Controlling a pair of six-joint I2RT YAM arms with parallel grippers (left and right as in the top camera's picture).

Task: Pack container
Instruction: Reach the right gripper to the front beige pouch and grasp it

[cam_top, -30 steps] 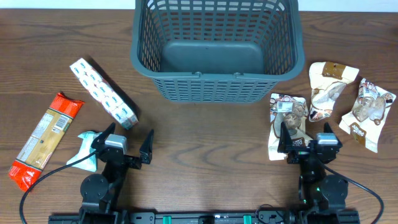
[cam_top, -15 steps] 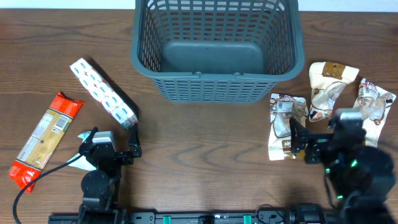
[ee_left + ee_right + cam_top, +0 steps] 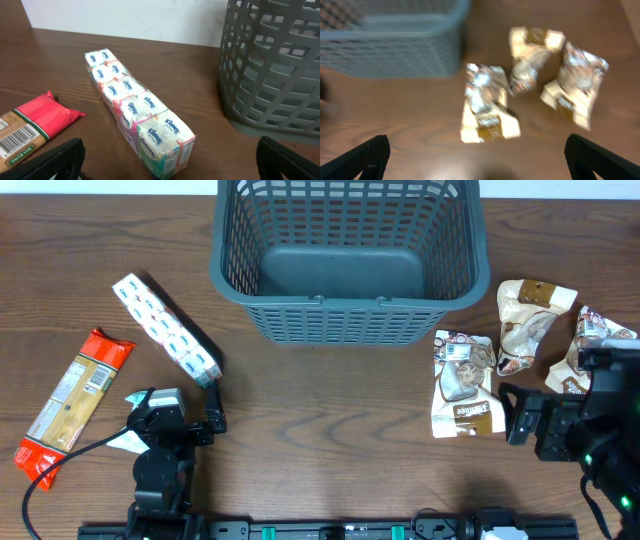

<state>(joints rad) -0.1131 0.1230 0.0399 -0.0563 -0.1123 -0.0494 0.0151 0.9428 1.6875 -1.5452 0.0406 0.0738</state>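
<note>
The dark grey-blue lattice basket point(image 3: 345, 320) stands empty at the back centre; it also shows in the left wrist view point(image 3: 272, 65) and the right wrist view point(image 3: 390, 45). My left gripper point(image 3: 185, 408) is open and empty, low over the table, just in front of the near end of a white tissue pack point(image 3: 165, 330), which lies between its fingertips point(image 3: 167, 165) in the left wrist view point(image 3: 137, 112). My right gripper point(image 3: 560, 395) is open and empty, raised above three brown-and-white snack pouches point(image 3: 463, 383), point(image 3: 527, 323), point(image 3: 595, 340). The right wrist view point(image 3: 479, 160) is blurred.
A red snack bar pack point(image 3: 72, 402) lies at the left, also in the left wrist view point(image 3: 35, 130). A small teal packet point(image 3: 135, 428) lies partly under my left arm. The right arm hides part of the rightmost pouch. The table is dark wood.
My right arm has risen and swung right, off the nearest pouch and toward the rightmost one. My left gripper has shifted slightly left and turned toward the tissue pack.
</note>
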